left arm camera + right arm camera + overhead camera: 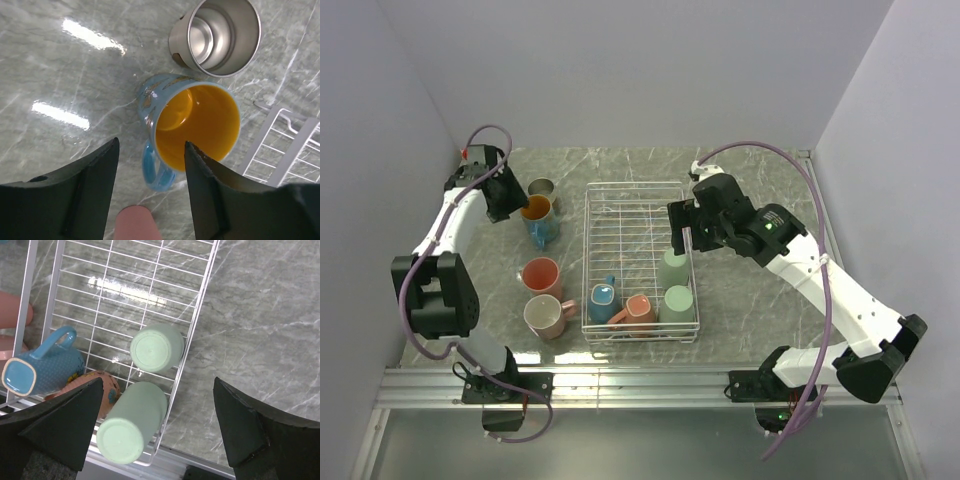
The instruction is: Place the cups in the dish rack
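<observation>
The white wire dish rack (590, 255) stands mid-table and holds two upturned mint green cups (672, 268) (678, 302), a teal blue cup (603, 300) and a salmon cup (638, 308) at its near end. Left of it stand a metallic grey cup (541, 189), a blue mug with orange inside (539, 218), a salmon mug (539, 274) and a cream mug (546, 316). My left gripper (505, 203) is open above the orange-inside mug (195, 125), its fingers either side of the handle side. My right gripper (682, 236) is open and empty over the mint cups (156, 348) (131, 421).
The rack's right wall (200, 315) runs under my right gripper, with bare marble to its right. The grey cup (220, 35) stands just beyond the orange-inside mug, and a rack corner (290, 145) lies to its right. Walls close in the table's left, back and right.
</observation>
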Controlling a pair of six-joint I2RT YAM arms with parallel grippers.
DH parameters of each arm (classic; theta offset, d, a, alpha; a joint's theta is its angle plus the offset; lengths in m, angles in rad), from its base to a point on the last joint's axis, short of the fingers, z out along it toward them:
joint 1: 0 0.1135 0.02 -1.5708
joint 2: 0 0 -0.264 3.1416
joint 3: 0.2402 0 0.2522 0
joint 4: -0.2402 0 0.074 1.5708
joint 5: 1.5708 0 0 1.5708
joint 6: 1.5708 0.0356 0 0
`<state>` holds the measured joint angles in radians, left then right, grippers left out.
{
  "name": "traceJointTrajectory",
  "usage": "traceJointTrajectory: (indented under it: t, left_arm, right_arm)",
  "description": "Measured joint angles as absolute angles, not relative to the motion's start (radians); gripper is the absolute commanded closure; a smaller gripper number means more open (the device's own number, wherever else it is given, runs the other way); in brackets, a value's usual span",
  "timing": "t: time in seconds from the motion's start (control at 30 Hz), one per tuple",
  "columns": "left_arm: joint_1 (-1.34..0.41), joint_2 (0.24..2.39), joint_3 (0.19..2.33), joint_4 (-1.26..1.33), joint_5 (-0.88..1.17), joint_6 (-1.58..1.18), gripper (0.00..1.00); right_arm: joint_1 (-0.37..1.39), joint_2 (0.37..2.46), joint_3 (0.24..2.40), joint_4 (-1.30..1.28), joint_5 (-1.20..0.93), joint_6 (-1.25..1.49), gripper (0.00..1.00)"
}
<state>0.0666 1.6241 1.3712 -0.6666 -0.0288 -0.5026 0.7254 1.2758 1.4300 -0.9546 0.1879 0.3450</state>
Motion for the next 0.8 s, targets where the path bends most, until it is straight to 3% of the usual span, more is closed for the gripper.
traceJointTrajectory:
  t: [0.2,0.33,0.5,0.6,0.63,0.73,0.8]
  left_arm:
    - [0.064,1.673,1.345,-0.624,0.004,-0.489,0.44]
    - [0.064,1.711,1.345,-0.598,0.012,-0.483,0.60]
    - [0.064,1.752,1.345,-0.582,0.034,-0.483,0.67]
    - [0.065,1.757,1.345,-0.579,0.044,-0.483,0.78]
    - [0.067,1.759,1.345,-0.574,0.049,-0.484,0.87]
    - [0.071,1.761,1.345,-0.578,0.043,-0.467,1.00]
    - [0.072,1.768,1.345,-0.564,0.064,-0.470,1.00]
  right_arm:
    - [0.718,1.277,1.430,-0.963,0.199,0.347,0.03]
    - [0.710,1.277,1.430,-0.966,0.202,0.347,0.03]
    - [0.699,1.277,1.398,-0.967,0.203,0.348,0.03]
    - [0.696,1.275,1.371,-0.971,0.202,0.351,0.03]
    - [0.696,1.274,1.365,-0.972,0.202,0.351,0.03]
    - [0.696,1.264,1.346,-0.974,0.202,0.351,0.03]
    - [0.696,1.252,1.338,-0.975,0.202,0.351,0.03]
